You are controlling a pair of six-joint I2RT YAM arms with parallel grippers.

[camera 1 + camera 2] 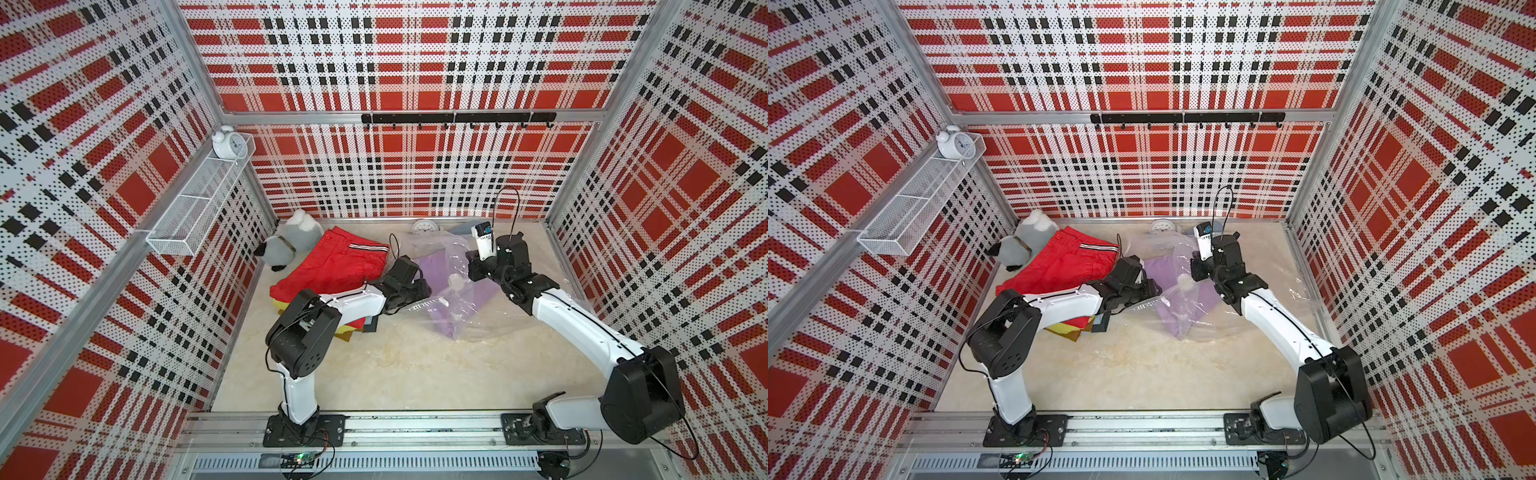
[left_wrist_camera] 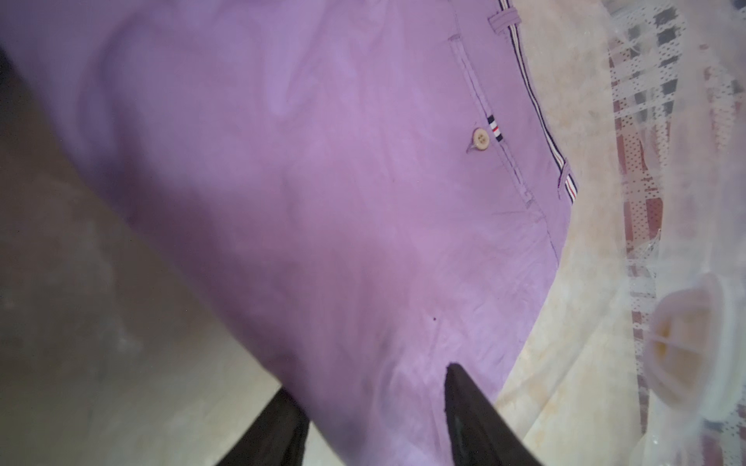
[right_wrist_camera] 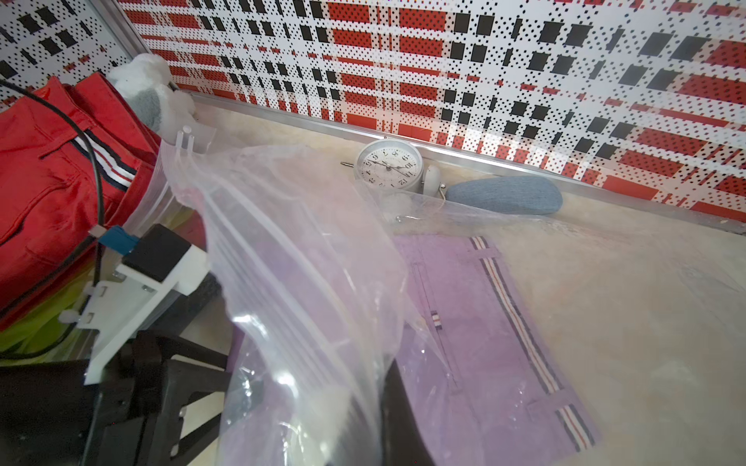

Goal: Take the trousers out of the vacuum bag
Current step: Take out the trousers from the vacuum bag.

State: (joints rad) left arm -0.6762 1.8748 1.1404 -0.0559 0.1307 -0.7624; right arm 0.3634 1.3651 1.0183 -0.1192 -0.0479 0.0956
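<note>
We see the left claw (image 2: 367,379) open over the lilac trousers (image 2: 323,181); the right claw (image 3: 363,419) grips the vacuum bag (image 3: 290,250).

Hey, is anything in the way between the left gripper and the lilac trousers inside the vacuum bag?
Nothing visible. In the left wrist view the left gripper is open, straddling the edge of the lilac trousers, bare cloth between its jaws. The right gripper pinches the vacuum bag, holding its top sheet off them.

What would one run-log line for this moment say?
left gripper: open, straddling lilac trousers | right gripper: shut on vacuum bag, mouth held up | red trousers: lying outside bag
</note>
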